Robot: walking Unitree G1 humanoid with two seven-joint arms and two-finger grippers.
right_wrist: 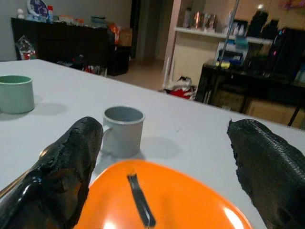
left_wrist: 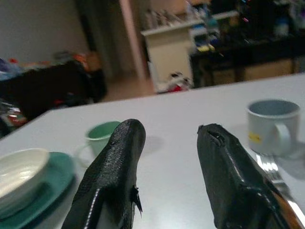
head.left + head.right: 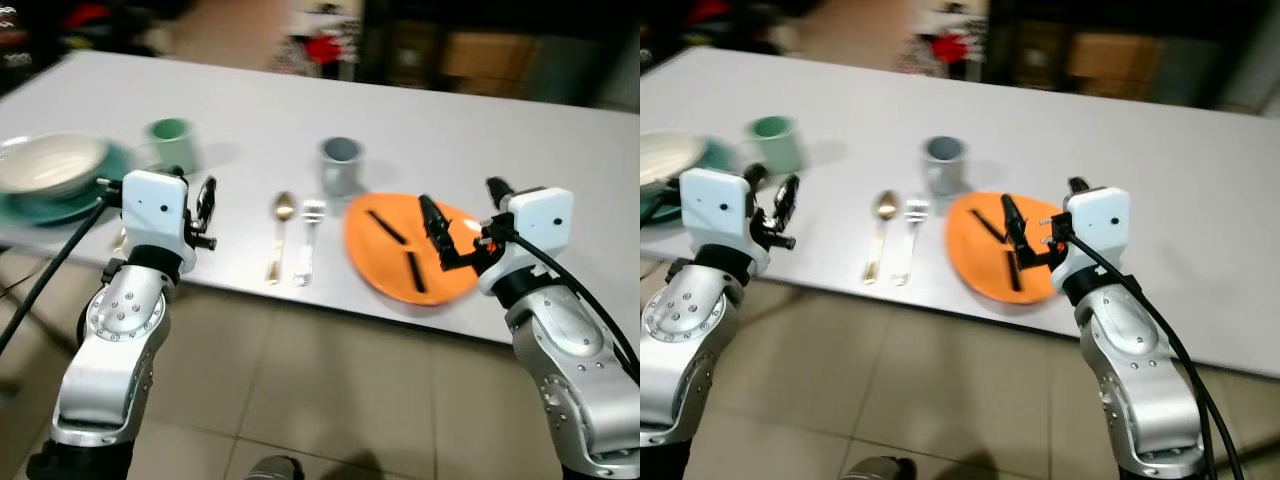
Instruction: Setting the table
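An orange plate (image 3: 400, 262) with dark streaks on it lies at the table's near edge, right of centre. My right gripper (image 3: 440, 238) hovers open well above the plate's near right part, fingers wide apart (image 1: 167, 143), holding nothing. Left of the plate lie a silver fork (image 3: 308, 240) and a gold spoon (image 3: 281, 232), and a grey mug (image 3: 340, 164) stands behind them. A green mug (image 3: 171, 141) and a white bowl (image 3: 48, 165) on a teal plate (image 3: 60, 208) sit at the left. My left gripper (image 3: 205, 215) is open and empty at the table's edge, near the green mug.
The white table (image 3: 470, 140) stretches bare to the back and right. Tiled floor (image 3: 330, 400) lies below the near edge. Blurred dark furniture and boxes (image 3: 480, 55) stand beyond the far side.
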